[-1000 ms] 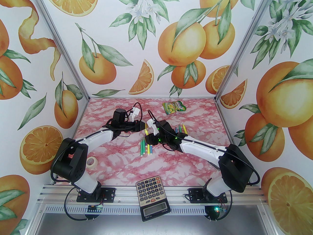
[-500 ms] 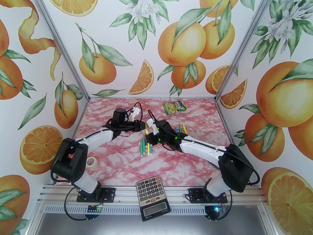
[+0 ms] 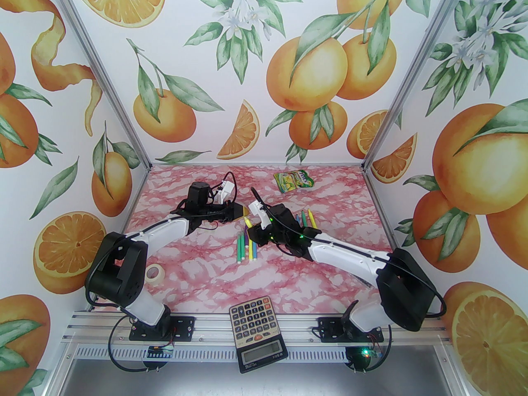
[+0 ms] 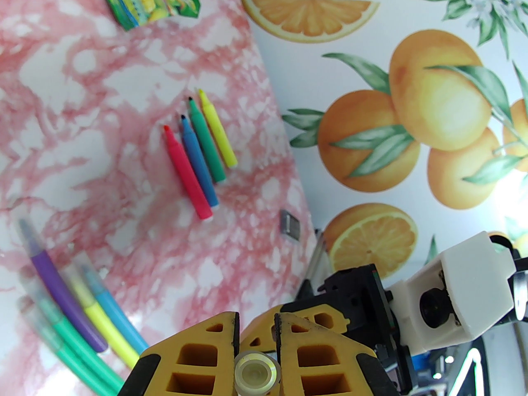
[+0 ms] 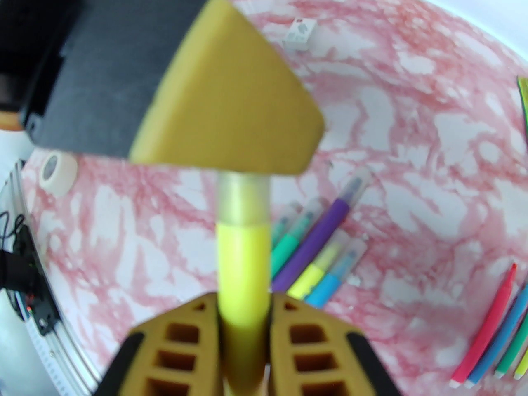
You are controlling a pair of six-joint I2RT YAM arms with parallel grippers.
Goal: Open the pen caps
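A yellow pen (image 5: 243, 262) hangs above the table between both grippers. My right gripper (image 5: 243, 303) is shut on its barrel. Its translucent pen cap (image 5: 243, 198) runs into my left gripper (image 4: 256, 345), which is shut on the cap, seen end-on (image 4: 256, 373). In the top view the left gripper (image 3: 243, 211) and the right gripper (image 3: 252, 232) meet at the pen (image 3: 247, 222). Several capped pens (image 3: 246, 249) (image 5: 321, 241) lie below in a bunch. Several uncapped pens (image 4: 198, 151) (image 3: 307, 218) lie in a row to the right.
A calculator (image 3: 258, 332) lies over the near rail. A tape roll (image 3: 154, 272) sits near the left arm's base. A green snack bag (image 3: 293, 180) lies at the back. A small white block (image 5: 300, 33) rests on the marble table (image 3: 198, 279).
My right gripper has closed on the yellow pen's barrel, and the right arm's elbow has swung a little to the right. The left gripper keeps its hold on the cap.
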